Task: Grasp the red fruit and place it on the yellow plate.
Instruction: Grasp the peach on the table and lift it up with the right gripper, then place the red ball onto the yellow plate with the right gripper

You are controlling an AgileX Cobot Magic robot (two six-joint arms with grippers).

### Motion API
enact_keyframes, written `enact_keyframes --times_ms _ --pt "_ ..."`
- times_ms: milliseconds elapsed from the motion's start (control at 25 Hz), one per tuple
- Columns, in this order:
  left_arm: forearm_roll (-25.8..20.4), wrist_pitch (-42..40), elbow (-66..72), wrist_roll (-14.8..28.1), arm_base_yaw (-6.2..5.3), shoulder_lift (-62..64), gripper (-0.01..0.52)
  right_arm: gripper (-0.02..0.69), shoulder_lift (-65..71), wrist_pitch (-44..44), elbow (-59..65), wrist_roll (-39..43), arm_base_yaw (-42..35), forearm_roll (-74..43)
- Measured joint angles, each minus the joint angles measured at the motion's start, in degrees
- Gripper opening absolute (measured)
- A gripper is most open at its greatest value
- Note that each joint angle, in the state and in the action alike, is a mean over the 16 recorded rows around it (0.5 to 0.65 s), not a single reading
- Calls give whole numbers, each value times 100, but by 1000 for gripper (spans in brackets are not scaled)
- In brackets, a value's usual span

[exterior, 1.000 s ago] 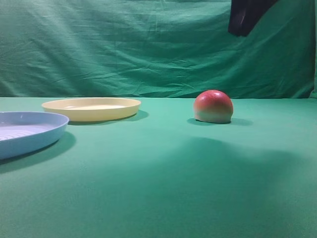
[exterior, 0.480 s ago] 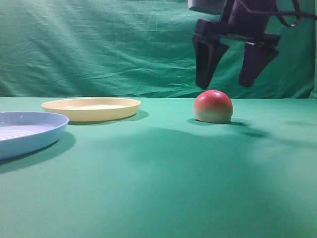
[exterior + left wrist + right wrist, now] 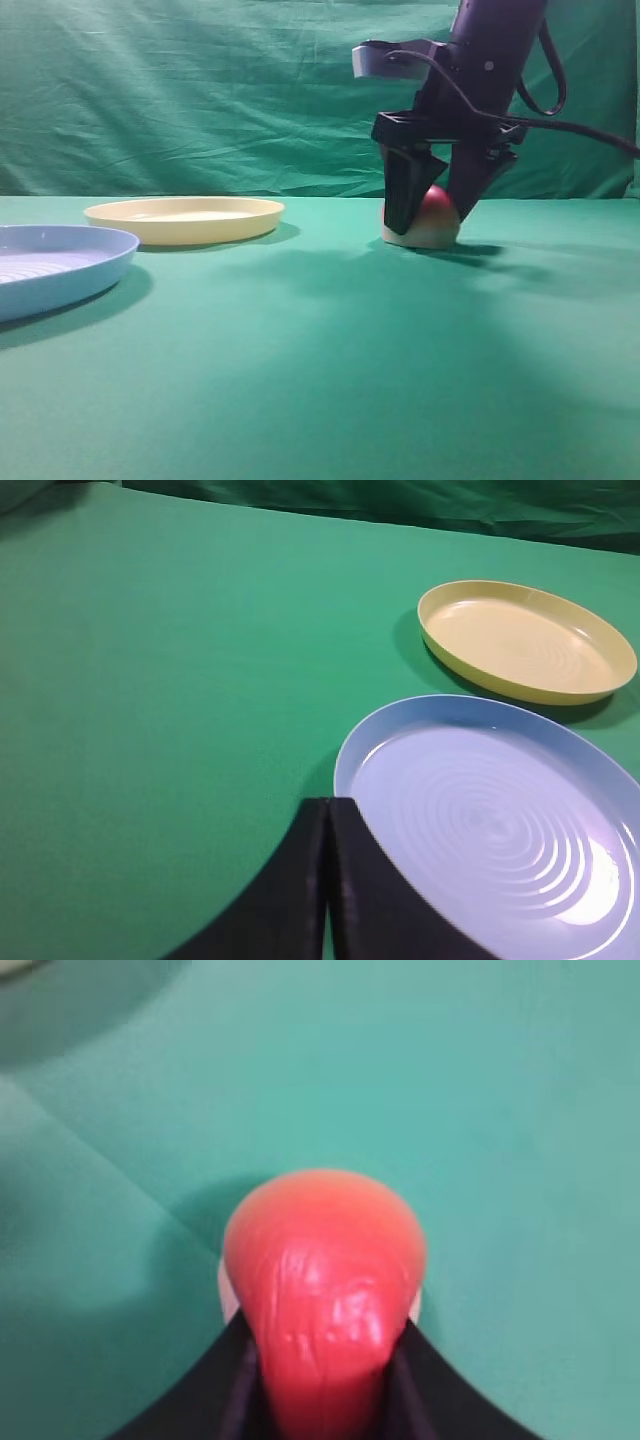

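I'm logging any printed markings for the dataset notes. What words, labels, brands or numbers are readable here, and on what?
None: no readable text on the red fruit, the yellow plate, the light-blue plate, the right gripper or the green cloth.

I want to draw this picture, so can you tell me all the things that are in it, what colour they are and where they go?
red fruit: one, red on top and pale at the bottom, sitting on the cloth at the right, between the right gripper's fingers
yellow plate: one, pale yellow, further back on the left, nothing on it
blue plate: one, light blue with ridges, at the left edge, nearer the camera
green cloth: one, green, covering the table and hanging behind it
left gripper: one, black, fingers together, by the blue plate's edge
right gripper: one, black, fingers straddling the fruit on both sides
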Motion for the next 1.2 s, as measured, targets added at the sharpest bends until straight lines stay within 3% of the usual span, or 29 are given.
enact_keyframes --times_ms 280,600,800,1200 --pt "0 0 0 0 0 0 0 180 86 455 -1226 -25 263 38" --pt "0 0 0 0 0 0 0 178 412 292 -2436 -90 871 178" --pt "0 0 0 0 0 0 0 262 815 -174 -2672 -186 1195 268" --pt "0 0 0 0 0 0 0 555 1497 -797 -2724 -261 1397 317"
